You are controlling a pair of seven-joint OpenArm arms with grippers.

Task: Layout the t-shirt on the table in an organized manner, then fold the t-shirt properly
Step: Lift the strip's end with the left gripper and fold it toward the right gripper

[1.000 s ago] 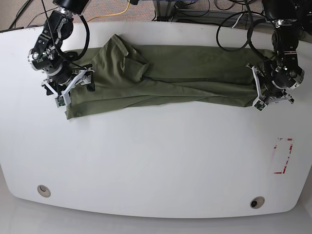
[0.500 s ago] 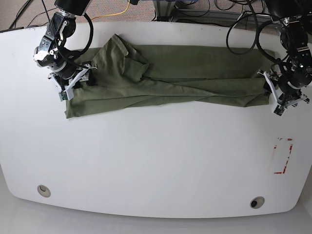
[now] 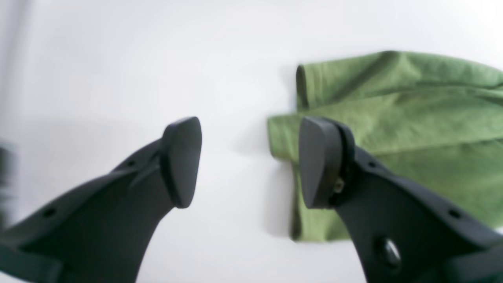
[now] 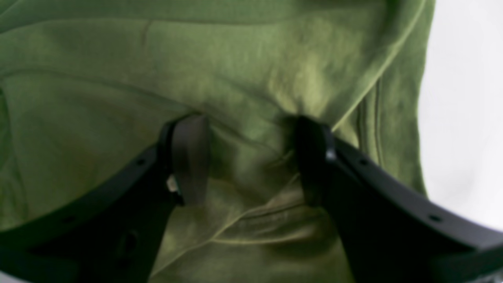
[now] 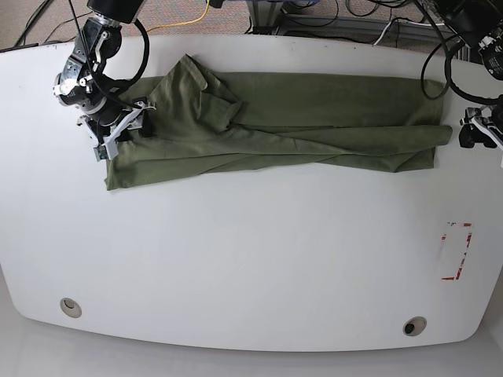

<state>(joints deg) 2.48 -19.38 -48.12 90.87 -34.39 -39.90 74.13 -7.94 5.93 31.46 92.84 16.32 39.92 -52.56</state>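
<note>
The olive-green t-shirt [image 5: 314, 118] lies stretched in a long wrinkled band across the back of the white table [image 5: 251, 259]. My right gripper [image 5: 122, 132] is above its left end. In the right wrist view its fingers [image 4: 188, 157] stand wide apart, so that gripper [image 4: 251, 161] is open, with a bulge of t-shirt [image 4: 255, 59] between them. My left gripper [image 5: 471, 129] hangs at the table's right edge, just off the shirt's right end. It [image 3: 249, 161] is open over bare table [image 3: 118, 59], the t-shirt [image 3: 412, 118] lying beyond one finger.
A small red-marked rectangle [image 5: 456, 251] sits near the right edge. Two round metal grommets [image 5: 71, 306] [image 5: 414, 326] lie near the front edge. Cables [image 5: 377, 31] run behind the table's back edge.
My left gripper has opened, let go of the shirt's right end and drawn away to the right. The right gripper's fingers closed in a little and it came lower over the left end.
</note>
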